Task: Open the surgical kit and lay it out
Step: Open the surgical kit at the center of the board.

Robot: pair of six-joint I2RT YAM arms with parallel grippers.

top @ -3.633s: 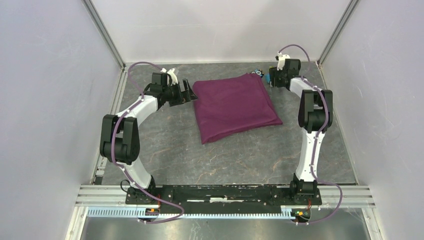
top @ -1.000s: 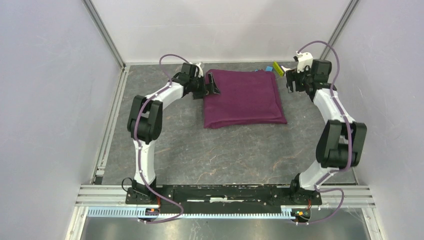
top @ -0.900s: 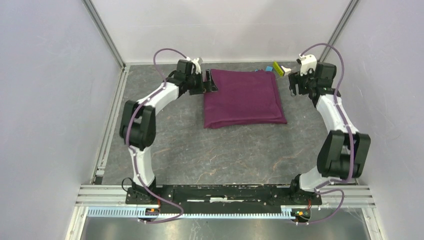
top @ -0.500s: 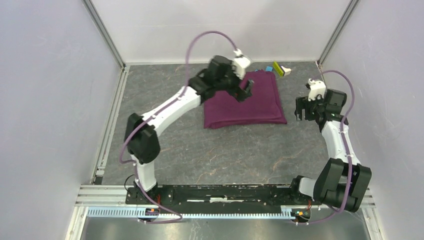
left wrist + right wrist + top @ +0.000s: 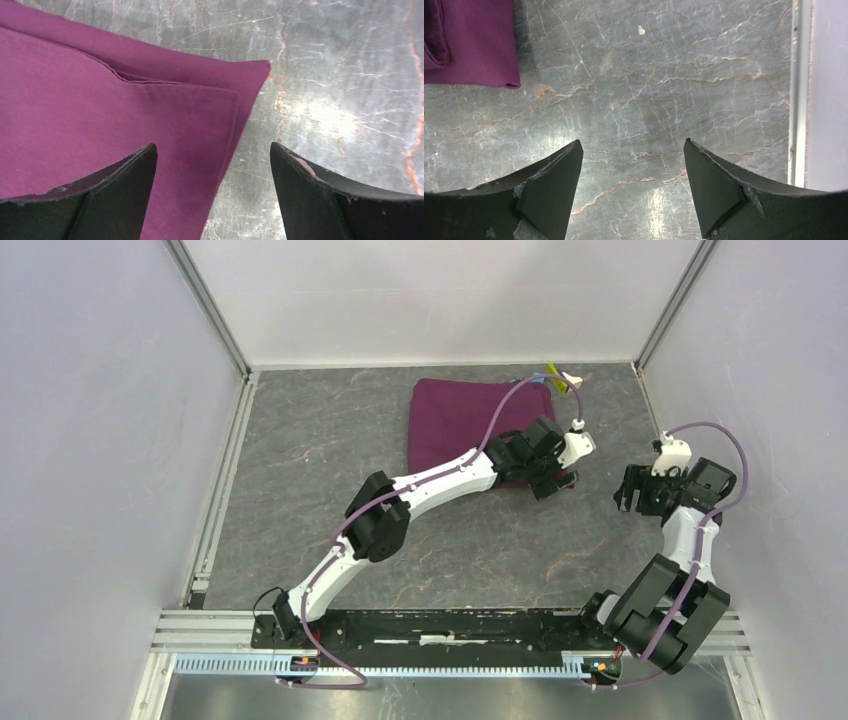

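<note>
1. We see the plum-purple cloth [image 5: 455, 420] lying folded shut as a flat bundle on the far middle of the table [image 5: 320, 460].
2. Our left gripper [image 5: 553, 480] hangs over the cloth's near right corner. Its jaws are spread wide and hold nothing. In the wrist view one jaw is above the cloth and the other above bare table.
3. Our right gripper [image 5: 632, 500] is also spread and empty. It hangs above bare table to the right of the cloth, near the right wall.
4. A yellow-green block [image 5: 556, 375] lies just beyond the cloth's far right corner.
</note>
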